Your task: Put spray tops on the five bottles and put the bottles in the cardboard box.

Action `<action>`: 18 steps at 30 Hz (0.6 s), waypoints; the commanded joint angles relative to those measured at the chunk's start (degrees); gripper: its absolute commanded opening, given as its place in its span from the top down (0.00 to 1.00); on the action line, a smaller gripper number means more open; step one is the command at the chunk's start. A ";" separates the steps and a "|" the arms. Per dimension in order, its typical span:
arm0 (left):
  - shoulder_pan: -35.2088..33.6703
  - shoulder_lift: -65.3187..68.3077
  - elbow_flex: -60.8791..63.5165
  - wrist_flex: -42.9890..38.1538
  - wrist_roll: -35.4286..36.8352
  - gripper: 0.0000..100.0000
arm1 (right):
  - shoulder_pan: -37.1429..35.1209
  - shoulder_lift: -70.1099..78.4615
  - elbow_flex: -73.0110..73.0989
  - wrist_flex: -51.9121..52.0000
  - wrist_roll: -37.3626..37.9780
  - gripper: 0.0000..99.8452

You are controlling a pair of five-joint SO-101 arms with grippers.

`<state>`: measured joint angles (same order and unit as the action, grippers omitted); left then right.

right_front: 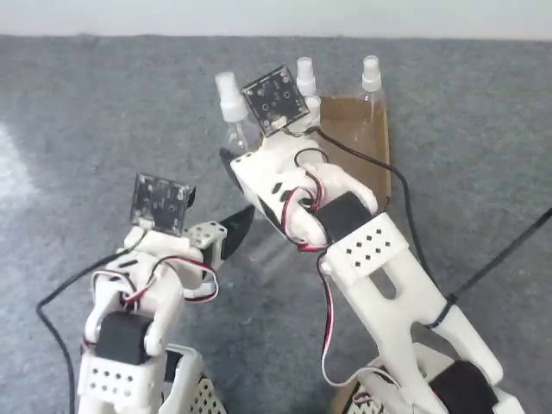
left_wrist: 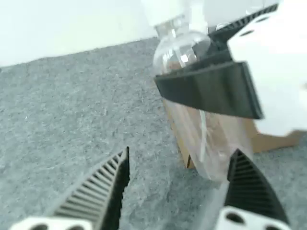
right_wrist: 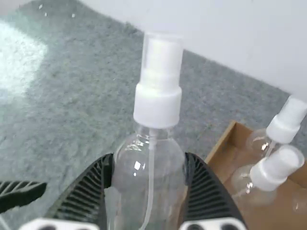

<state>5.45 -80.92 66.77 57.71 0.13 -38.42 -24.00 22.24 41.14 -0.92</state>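
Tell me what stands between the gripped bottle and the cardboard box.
Nothing visible does. The right gripper holds the bottle beside the wall of the cardboard box. Capped bottles already stand inside, so it will likely need a free spot.

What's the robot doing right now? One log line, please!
right gripper: shut on capped bottle | bottle: upright, beside cardboard box | left gripper: open, empty | box: other capped bottles inside

The right arm [right_front: 379, 259] stretches far forward over the table, wrist angled down. The right gripper [right_wrist: 148, 179] is clamped on both sides of an upright bottle [right_wrist: 148, 163]. The left arm [right_front: 138, 293] sits folded near its base. The left gripper [left_wrist: 182, 160] has its jaws spread wide and points toward the right gripper.
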 commanded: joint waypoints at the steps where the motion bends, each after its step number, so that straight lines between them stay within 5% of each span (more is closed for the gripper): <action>1: 0.18 -1.58 1.71 -3.43 -1.67 0.69 | -2.07 -7.08 -4.04 4.97 -0.53 1.00; 13: 0.18 -1.58 2.07 -3.34 -1.58 0.70 | -1.63 -17.01 -3.96 14.81 -0.26 1.00; 18: 0.35 -2.02 2.15 -1.41 -1.58 0.70 | 8.22 -15.52 -4.04 14.55 0.09 1.00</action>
<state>5.54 -81.98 69.05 56.13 -1.27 -36.13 -38.07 22.15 55.38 -0.92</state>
